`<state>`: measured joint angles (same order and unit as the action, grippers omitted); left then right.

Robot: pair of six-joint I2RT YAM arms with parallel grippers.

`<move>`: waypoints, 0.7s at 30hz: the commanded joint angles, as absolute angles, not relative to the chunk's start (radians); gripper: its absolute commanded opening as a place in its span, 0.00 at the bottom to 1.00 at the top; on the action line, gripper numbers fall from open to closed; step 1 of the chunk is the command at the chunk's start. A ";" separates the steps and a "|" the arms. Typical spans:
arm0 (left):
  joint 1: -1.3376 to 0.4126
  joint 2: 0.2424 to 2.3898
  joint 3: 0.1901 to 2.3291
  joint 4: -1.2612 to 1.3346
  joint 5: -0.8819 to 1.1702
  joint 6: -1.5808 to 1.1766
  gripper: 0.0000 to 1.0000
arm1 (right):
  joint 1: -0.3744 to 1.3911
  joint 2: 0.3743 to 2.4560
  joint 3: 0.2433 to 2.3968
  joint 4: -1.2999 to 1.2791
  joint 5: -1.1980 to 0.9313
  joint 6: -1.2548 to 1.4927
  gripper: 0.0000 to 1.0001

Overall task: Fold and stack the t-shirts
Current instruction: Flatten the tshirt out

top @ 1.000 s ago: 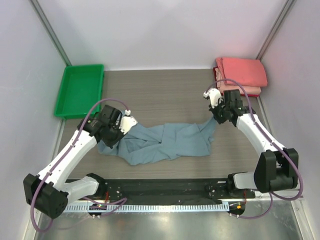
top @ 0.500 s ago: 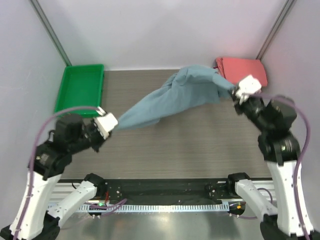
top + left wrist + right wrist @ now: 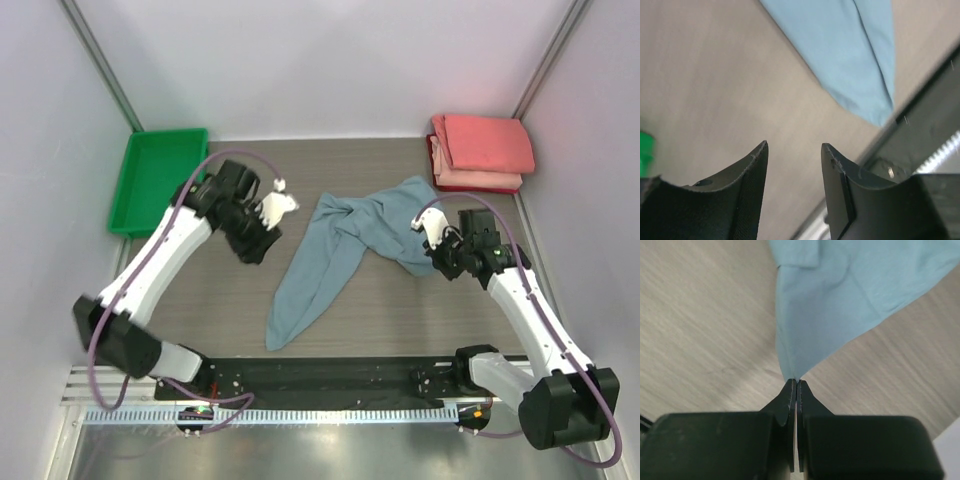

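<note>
Across the middle of the worktop (image 3: 400,310) the blue-grey t-shirt (image 3: 320,260) lay crumpled in a long diagonal strip, its far end right beside the folded coral t-shirts (image 3: 482,140) stacked in the far right corner. Our right claw (image 3: 794,382) was clamped on one corner, we judged to pull it flat. Our left claw (image 3: 794,150) stood apart and empty, just left of the cloth.

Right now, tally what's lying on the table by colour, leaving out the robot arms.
Blue-grey t-shirt: 1
Coral-red folded pile: 1, shirts within it unclear
Green tray: 1
Total: 3
</note>
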<state>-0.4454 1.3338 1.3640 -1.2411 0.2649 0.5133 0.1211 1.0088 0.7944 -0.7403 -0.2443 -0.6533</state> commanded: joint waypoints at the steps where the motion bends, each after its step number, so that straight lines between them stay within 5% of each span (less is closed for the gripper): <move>1: -0.443 1.564 1.535 -1.104 0.265 0.428 0.48 | 0.120 1.035 0.876 -0.672 -0.201 -0.629 0.01; 17: -0.425 2.317 2.086 -1.091 0.456 0.267 0.54 | 0.120 1.186 0.962 -0.640 -0.179 -0.601 0.01; 21: -0.425 2.420 2.187 -1.140 0.497 0.250 0.45 | 0.120 1.209 0.983 -0.640 -0.179 -0.592 0.01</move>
<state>-0.4294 2.3745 2.1147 -1.0870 0.4274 0.2787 0.1211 1.1984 0.9283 -0.6735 -0.1925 -0.6113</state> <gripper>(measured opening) 0.480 0.027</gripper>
